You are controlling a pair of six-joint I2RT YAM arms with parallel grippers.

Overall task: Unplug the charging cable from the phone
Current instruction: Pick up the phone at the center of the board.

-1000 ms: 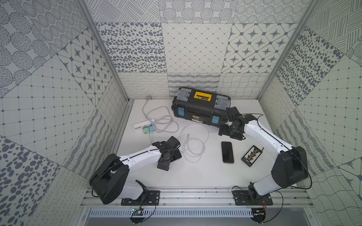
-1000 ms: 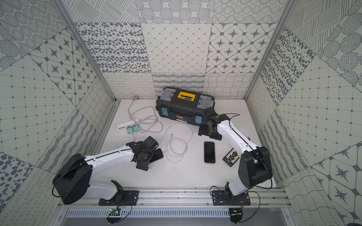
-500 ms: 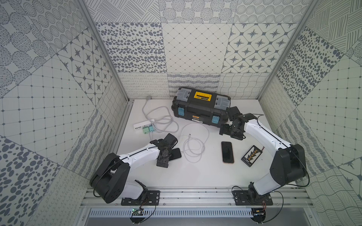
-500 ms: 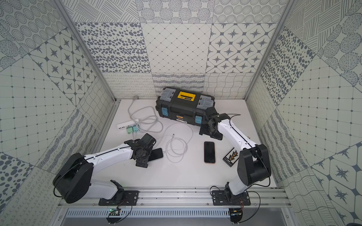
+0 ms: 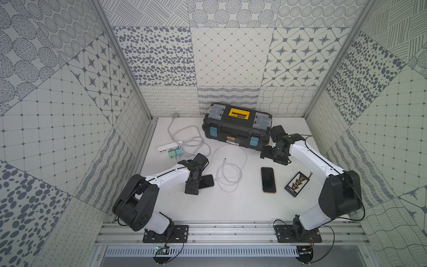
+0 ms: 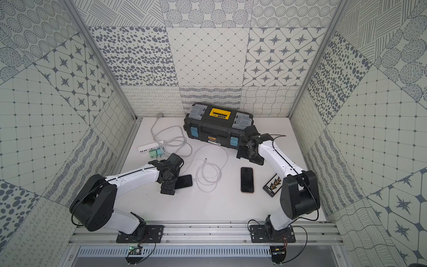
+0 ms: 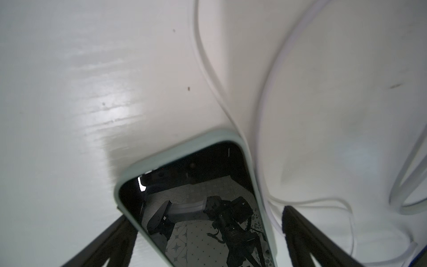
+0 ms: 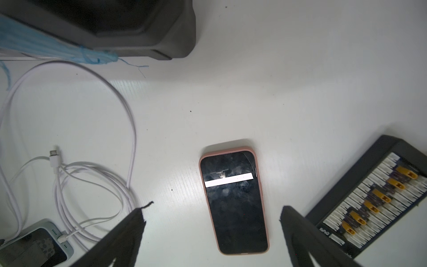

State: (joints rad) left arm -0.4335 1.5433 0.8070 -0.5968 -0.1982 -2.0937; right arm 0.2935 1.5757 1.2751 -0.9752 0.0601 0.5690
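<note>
Gleaming white table (image 5: 231, 208), patterned walls (image 5: 231, 57)

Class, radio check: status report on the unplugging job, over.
Left gripper open, straddling green-cased phone. Right gripper open, beside toolbox. Cable plugged into that phone; slack loop near one left finger.

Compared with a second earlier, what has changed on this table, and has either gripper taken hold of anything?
The left gripper shifted slightly forward, open and straddling the green-cased phone. Nothing was gripped or released. The right gripper stayed open near the toolbox. Both phones, including the pink-cased phone, stayed put; the white cable stayed plugged into the green-cased one.
</note>
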